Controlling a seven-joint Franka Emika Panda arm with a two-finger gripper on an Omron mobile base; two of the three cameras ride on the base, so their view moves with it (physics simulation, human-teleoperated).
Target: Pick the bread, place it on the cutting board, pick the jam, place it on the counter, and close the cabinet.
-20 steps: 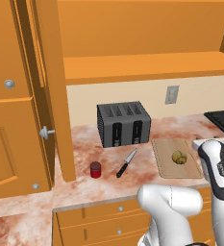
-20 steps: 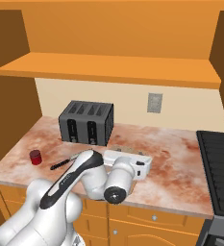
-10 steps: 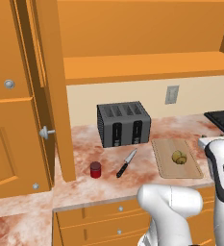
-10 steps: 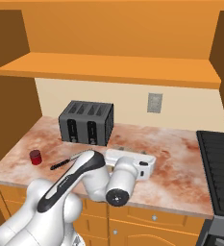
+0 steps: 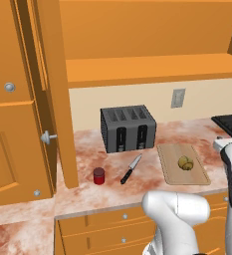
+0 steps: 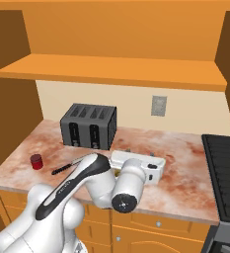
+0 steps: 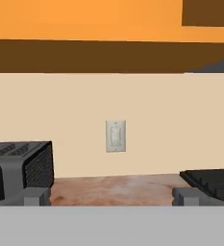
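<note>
My fingers (image 7: pixel 111 196) are spread wide with nothing between them, tips well apart at the bottom of the hand view, touching nothing. Past them I see the wall outlet (image 7: pixel 116 136), toaster (image 7: pixel 19 168) at left, dark stovetop (image 7: pixel 212 181) at right.

Landmark is the toaster (image 5: pixel 128 128). Cutting board (image 5: pixel 182 164) lies on the bench (image 5: pixel 87 194) just right of and in front of it, with the bread (image 5: pixel 185 163) sitting on the board. Jam (image 5: pixel 99 175) stands on the bench in front-left of the toaster, apart from it. Black-handled knife (image 5: pixel 130 169) lies between jam and board, in front of the toaster. Cabinet door (image 5: pixel 43 94) left of the toaster stands open.

Left base view gives me the board and bread plainly; in the right base view my arm covers that spot, but jam (image 6: pixel 36 161), knife (image 6: pixel 67 166) and toaster (image 6: pixel 89 126) show, plus the stovetop (image 6: pixel 224 173) far right of the toaster.
</note>
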